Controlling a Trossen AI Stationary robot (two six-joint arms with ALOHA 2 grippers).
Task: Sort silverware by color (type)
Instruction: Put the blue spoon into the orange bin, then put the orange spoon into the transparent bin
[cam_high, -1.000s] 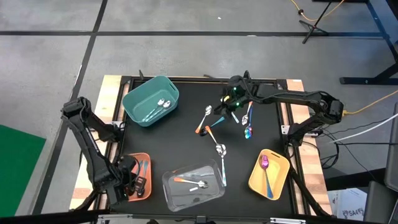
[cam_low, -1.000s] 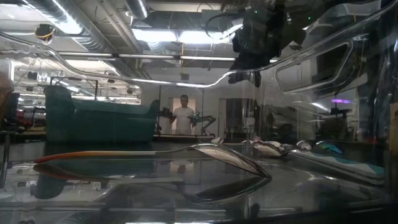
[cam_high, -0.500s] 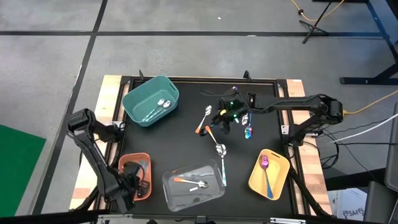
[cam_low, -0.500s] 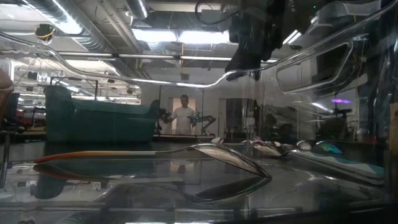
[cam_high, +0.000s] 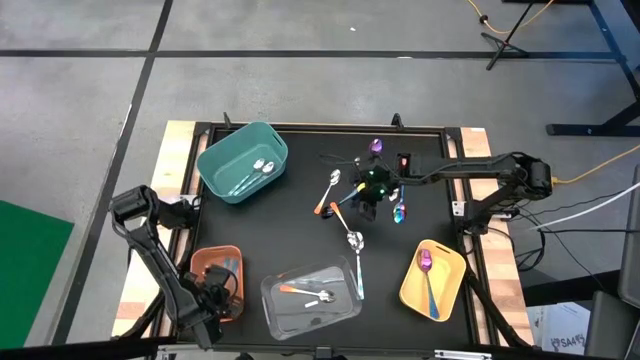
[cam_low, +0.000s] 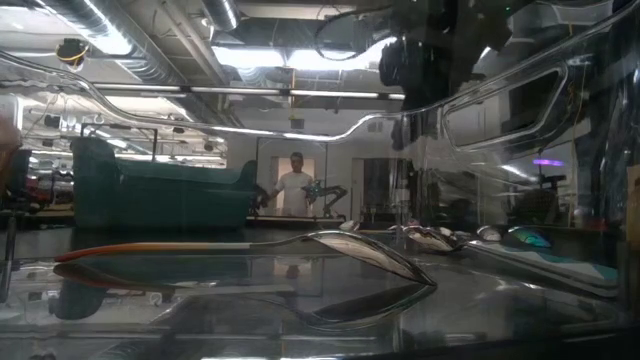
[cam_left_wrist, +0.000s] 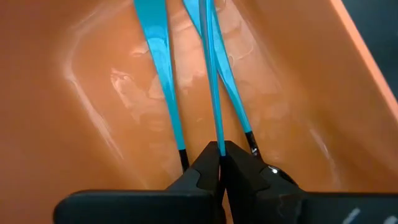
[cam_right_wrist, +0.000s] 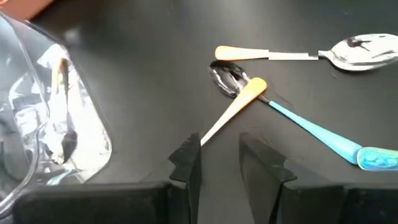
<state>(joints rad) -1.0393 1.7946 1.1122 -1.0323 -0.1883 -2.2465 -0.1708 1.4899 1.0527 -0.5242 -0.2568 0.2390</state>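
no lettering, labels, brand marks, numbers or signs can be read anywhere in these views except the print on a white box beside the table, neither on the bins, the spoons, the arms nor in the room behind the table.

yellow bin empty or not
Not empty: the yellow bin holds one spoon with a purple bowl and teal handle, seen from above.

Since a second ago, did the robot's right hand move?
Yes. In the high view the right gripper has come down from the table's far edge toward the loose spoons in the middle, nearer the yellow bin.
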